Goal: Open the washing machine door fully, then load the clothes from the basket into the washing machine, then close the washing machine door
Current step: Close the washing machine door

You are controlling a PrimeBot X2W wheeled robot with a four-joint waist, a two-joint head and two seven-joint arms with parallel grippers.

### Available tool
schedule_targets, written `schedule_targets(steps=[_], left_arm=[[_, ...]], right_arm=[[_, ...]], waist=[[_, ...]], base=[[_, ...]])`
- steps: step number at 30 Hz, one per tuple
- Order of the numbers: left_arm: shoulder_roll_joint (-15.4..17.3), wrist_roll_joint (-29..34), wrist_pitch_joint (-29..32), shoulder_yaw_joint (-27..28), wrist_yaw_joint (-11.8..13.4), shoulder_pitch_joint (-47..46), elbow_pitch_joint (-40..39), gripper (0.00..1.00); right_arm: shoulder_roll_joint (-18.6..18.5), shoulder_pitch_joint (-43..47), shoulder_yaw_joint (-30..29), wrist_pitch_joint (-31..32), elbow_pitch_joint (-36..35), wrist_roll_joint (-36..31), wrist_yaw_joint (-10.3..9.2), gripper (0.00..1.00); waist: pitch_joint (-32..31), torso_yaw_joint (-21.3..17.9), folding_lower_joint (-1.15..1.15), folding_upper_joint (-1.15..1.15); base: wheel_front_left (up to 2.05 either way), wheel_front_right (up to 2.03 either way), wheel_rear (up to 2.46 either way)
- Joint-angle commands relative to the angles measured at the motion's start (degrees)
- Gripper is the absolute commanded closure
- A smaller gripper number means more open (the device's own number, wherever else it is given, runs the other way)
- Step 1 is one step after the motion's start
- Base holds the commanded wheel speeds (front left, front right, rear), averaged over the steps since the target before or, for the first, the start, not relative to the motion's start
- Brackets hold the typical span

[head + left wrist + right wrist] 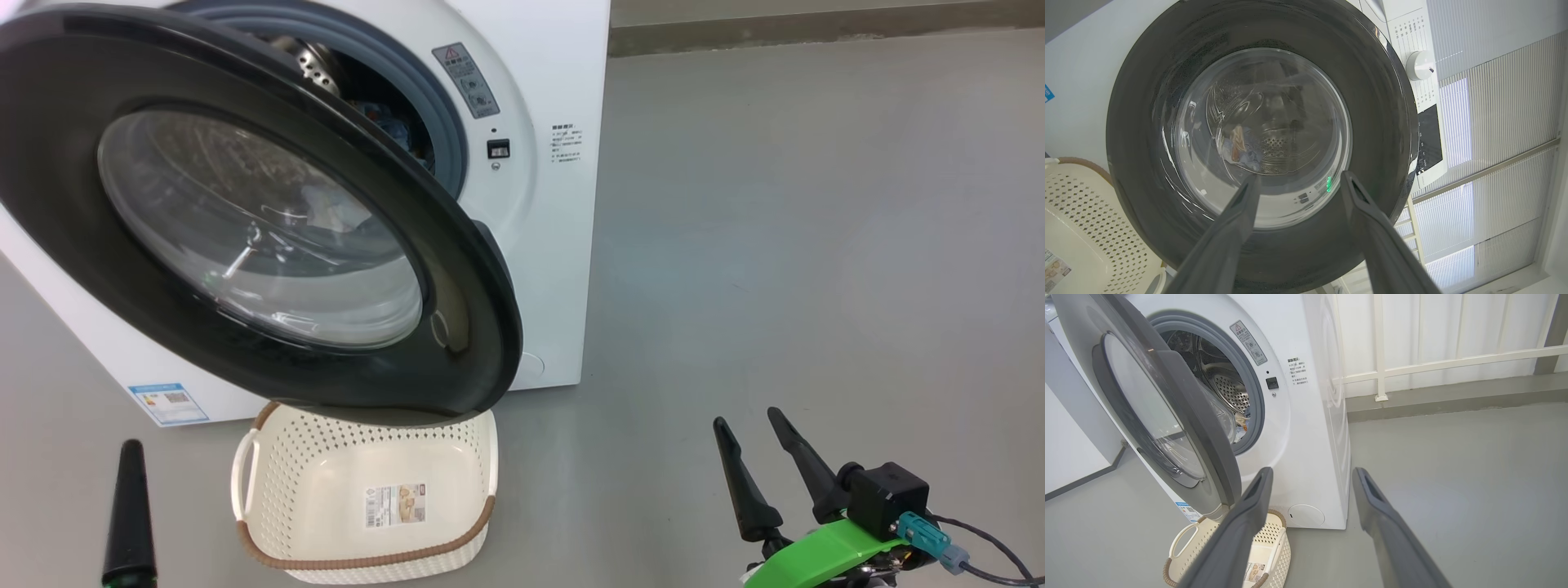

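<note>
The washing machine door (pixel 261 229), a round door with a wide glossy black rim and a bulging clear glass centre, stands partly open, swung out at an angle from the front of the washing machine (pixel 543 245). Its hinge side is on the left of the head view and its free edge hangs out to the right, away from the white cabinet. Past that free edge, the grey rubber gasket (pixel 445 122) and a strip of perforated steel drum (pixel 314 69) are visible.

The clothes (pixel 392 126) lie inside the drum, showing as a bit of blue fabric in the gap. The left wrist view also shows them through the door glass.

The basket (pixel 294 478), cream-white and perforated with a brown woven-look rim, sits on the grey floor (pixel 775 245) in front of the machine, its far end tucked under the door's lower edge. A label sticker (pixel 396 505) shows on its bottom.

The left gripper (pixel 1298 179) points at the lower part of the door glass, its two dark fingers spread wide with nothing between them. I cannot tell whether they touch the door. The right gripper (pixel 747 418) hangs over bare floor at the lower right, well apart from the machine, its fingers also spread wide and holding nothing.

A blue energy label (pixel 167 403) sits at the machine's lower left corner.
</note>
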Motion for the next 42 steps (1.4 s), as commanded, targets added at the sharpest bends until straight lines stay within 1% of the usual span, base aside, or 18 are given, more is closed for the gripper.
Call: schedule_targets(steps=[1, 5, 9, 10, 12, 16, 17, 18, 19, 21, 23, 27, 29, 34, 37, 42], left_arm=[[2.3, 3.4, -2.5, 0.4, -0.6, -0.8, -2.0, 0.00], [6.8, 11.1, -9.2, -5.0, -0.6, -0.7, -1.5, 0.00], [9.5, 18.6, -11.9, -7.1, -0.6, -1.3, 0.0, 0.00], [9.7, 21.1, -12.1, -6.6, -0.6, -1.5, 0.5, 0.00], [8.8, 27.2, -12.1, -3.9, -0.6, -2.0, 0.6, 0.00], [7.5, 43.6, -12.1, -0.3, -0.6, -1.9, 0.5, 0.00], [7.1, 47.0, -12.2, 0.1, -0.6, -1.8, 0.5, 0.00], [7.1, 47.0, -12.2, 0.1, -0.6, -1.8, 0.5, 0.00], [6.8, 50.3, -12.2, 0.2, -0.6, -1.6, 0.7, 0.00], [7.2, 55.8, -12.2, -1.4, -0.6, -1.0, 1.3, 0.00], [6.2, 58.7, -12.2, -1.2, -0.6, -0.9, 1.9, 0.00], [4.1, 65.2, -12.2, 1.6, -0.4, -0.4, 4.2, 0.00], [3.1, 68.7, -12.2, 3.1, 1.1, 0.0, 5.9, 0.00], [0.8, 73.7, -12.2, 3.8, 2.1, 0.9, 9.3, 0.00], [0.1, 74.4, -12.2, 4.1, 2.5, 1.6, 11.0, 0.00], [-0.5, 74.8, -12.2, 4.9, 2.4, 1.6, 11.8, 0.00]], right_arm=[[0.1, -0.6, 1.7, -0.7, -1.5, 0.9, 0.09, 0.00], [0.1, -0.7, 1.7, -0.7, -1.6, 0.9, 0.09, 0.00], [0.1, -0.6, 1.5, -0.7, -1.7, 0.9, 0.09, 0.00], [0.1, -0.5, 1.4, -0.7, -1.8, 0.8, 0.09, 0.00], [0.1, -0.5, 1.4, -0.7, -1.8, 0.8, 0.09, 0.00], [0.1, -0.6, 1.4, -0.7, -2.0, 0.8, 0.09, 0.00], [0.1, -0.7, 1.4, -0.7, -2.0, 0.8, 0.09, 0.00], [0.1, -0.7, 1.4, -0.7, -2.0, 0.8, 0.09, 0.00], [0.1, -0.7, 1.4, -0.7, -1.9, 0.8, 0.09, 0.00], [0.1, -0.7, 1.5, -0.7, -1.9, 0.8, 0.09, 0.00], [0.1, -0.7, 1.5, -0.7, -1.9, 0.8, 0.09, 0.00], [0.1, -0.7, 1.5, -0.7, -1.9, 0.9, 0.09, 0.00], [0.1, -0.7, 1.5, -0.7, -1.9, 0.9, 0.09, 0.00], [0.1, -0.6, 1.7, -0.7, -1.8, 0.7, 0.09, 0.00], [0.1, -0.6, 1.9, -0.7, -1.8, 0.7, 0.09, 0.00], [0.1, -0.6, 1.8, -0.7, -1.7, 0.4, 0.09, 0.00]], waist=[[0.1, 0.0, 0.00, 0.00], [0.1, 0.0, 0.00, 0.00], [0.0, 0.2, 0.00, 0.00], [0.0, 0.2, 0.00, 0.00], [0.1, 0.2, 0.00, 0.00], [0.3, 0.2, 0.00, 0.00], [0.3, 0.1, 0.00, 0.00], [0.3, 0.1, 0.00, 0.00], [0.4, 0.1, 0.00, 0.00], [0.5, 0.0, 0.00, 0.00], [0.5, 0.0, 0.00, 0.00], [0.5, -0.2, 0.00, 0.00], [0.5, -0.2, 0.00, 0.00], [0.2, -0.4, 0.00, 0.00], [0.1, -0.5, 0.00, 0.00], [-0.1, -0.5, 0.00, 0.00]], base=[[0.00, 0.00, 0.00], [0.00, 0.00, 0.00], [0.00, 0.00, 0.00], [0.00, 0.00, 0.00], [0.00, 0.00, 0.00], [0.00, 0.00, 0.00], [0.00, 0.00, 0.00], [0.00, 0.00, 0.00], [0.00, 0.00, 0.00], [0.00, 0.00, 0.00], [0.00, 0.00, 0.00], [0.00, 0.00, 0.00], [0.00, 0.00, 0.00], [0.00, 0.00, 0.00], [0.00, 0.00, 0.00], [0.00, 0.00, 0.00]])
